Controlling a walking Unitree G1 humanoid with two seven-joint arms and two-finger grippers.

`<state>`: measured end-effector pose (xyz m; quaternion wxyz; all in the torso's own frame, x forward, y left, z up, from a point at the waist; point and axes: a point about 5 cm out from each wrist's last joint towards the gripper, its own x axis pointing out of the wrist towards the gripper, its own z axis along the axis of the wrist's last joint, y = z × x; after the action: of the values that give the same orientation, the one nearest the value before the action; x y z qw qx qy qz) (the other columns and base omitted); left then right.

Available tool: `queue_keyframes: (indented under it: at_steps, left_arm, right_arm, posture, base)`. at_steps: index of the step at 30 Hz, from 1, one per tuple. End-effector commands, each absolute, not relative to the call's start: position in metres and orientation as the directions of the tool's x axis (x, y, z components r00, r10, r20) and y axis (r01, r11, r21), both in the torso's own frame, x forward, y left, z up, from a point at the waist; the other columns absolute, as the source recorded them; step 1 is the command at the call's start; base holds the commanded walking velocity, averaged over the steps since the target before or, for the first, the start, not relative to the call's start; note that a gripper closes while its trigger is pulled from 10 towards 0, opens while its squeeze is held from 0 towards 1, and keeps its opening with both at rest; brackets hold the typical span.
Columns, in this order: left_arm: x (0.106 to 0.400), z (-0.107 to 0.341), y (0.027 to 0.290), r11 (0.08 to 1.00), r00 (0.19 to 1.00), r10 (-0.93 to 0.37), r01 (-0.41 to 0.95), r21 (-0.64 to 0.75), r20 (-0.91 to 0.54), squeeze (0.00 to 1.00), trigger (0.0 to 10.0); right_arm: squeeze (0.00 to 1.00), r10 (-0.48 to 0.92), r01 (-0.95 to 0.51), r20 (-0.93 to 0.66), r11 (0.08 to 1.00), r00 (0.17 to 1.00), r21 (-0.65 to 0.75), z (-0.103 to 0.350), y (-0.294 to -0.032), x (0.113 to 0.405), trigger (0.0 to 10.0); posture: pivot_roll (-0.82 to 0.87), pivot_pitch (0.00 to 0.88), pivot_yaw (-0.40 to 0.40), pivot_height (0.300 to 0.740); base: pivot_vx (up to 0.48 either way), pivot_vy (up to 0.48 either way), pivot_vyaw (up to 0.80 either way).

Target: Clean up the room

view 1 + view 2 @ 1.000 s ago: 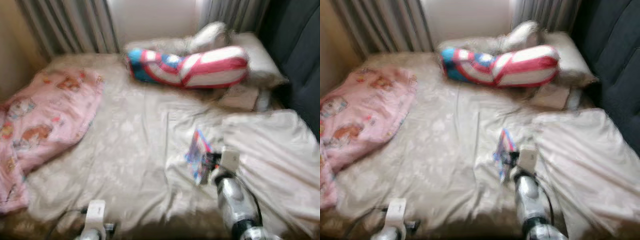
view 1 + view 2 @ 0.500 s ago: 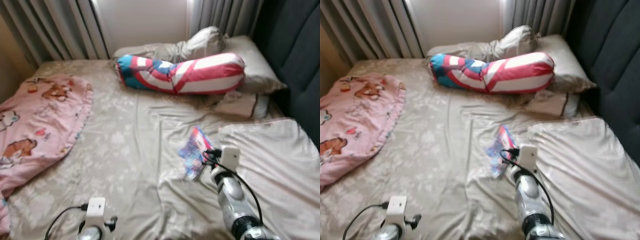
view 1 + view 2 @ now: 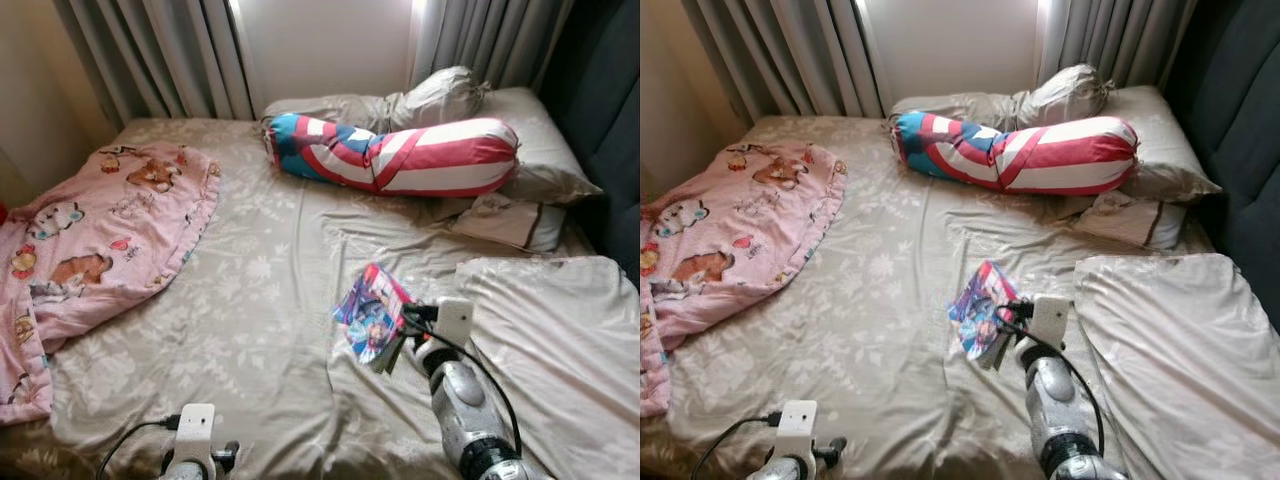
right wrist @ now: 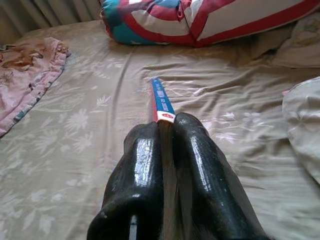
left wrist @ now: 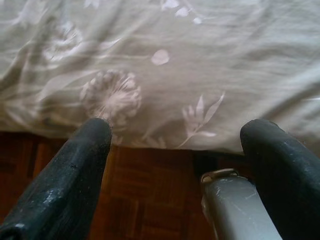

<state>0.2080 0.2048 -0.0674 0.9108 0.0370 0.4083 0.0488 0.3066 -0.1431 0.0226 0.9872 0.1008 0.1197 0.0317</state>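
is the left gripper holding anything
No, the left gripper is open, its two black fingers spread apart with nothing between them, hanging near the edge of the bed sheet.

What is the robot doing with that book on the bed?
The robot's right gripper is pinching a thin colourful book by its edge, holding it just over the beige bed sheet. Its left gripper is open and idle at the foot of the bed. A pink blanket lies crumpled on the left side, and a striped bolster pillow sits by the headboard.
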Motion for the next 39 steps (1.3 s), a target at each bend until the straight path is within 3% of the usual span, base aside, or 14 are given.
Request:
queue_keyframes:
  at_steps: [1, 16, 24, 26, 29, 39]
  left_arm:
    - [0.207, -0.068, 0.206, 0.992, 0.654, 0.118, -0.049, 0.115, -0.747, 0.00, 10.0]
    - [0.210, -0.064, 0.210, 0.989, 0.681, 0.142, -0.075, 0.125, -0.718, 0.00, 10.0]
    - [0.240, -0.042, 0.212, 0.985, 0.796, 0.171, -0.124, 0.119, -0.581, 0.00, 10.0]
    - [0.261, -0.025, 0.205, 0.990, 0.855, 0.142, -0.117, 0.081, -0.499, 0.00, 10.0]
    - [0.269, -0.019, 0.198, 0.992, 0.872, 0.121, -0.095, 0.078, -0.474, 0.00, 10.0]
    - [0.259, -0.029, 0.192, 0.994, 0.855, 0.095, -0.058, 0.089, -0.510, 0.00, 10.0]
  right_arm:
    - [0.00, 0.064, -0.026, -0.177, 0.978, 0.982, 0.207, 0.033, -0.148, 0.313, 10.0]
    - [0.00, 0.013, 0.019, -0.154, 0.979, 0.988, 0.204, 0.035, -0.153, 0.313, 10.0]
    - [0.00, 0.013, 0.019, -0.151, 0.978, 0.988, 0.210, 0.036, -0.153, 0.313, 10.0]
    - [0.00, 0.022, 0.011, -0.150, 0.976, 0.988, 0.216, 0.036, -0.152, 0.313, 10.0]
    - [0.00, 0.038, -0.004, -0.148, 0.974, 0.988, 0.225, 0.036, -0.149, 0.313, 10.0]
    - [0.00, 0.049, -0.015, -0.149, 0.976, 0.988, 0.218, 0.035, -0.147, 0.313, 10.0]
  posture:
    - [-0.10, 0.042, 0.022, 0.740]
    - [-0.10, 0.046, 0.023, 0.740]
    - [-0.10, 0.046, 0.024, 0.740]
    - [-0.10, 0.044, 0.024, 0.740]
    - [-0.10, 0.041, 0.024, 0.740]
    - [-0.10, 0.039, 0.025, 0.740]
  base:
    - [0.000, 0.000, 0.00]
    - [0.000, 0.000, 0.00]
    - [0.000, 0.000, 0.00]
    - [0.000, 0.000, 0.00]
    - [0.000, 0.000, 0.00]
    - [0.000, 0.000, 0.00]
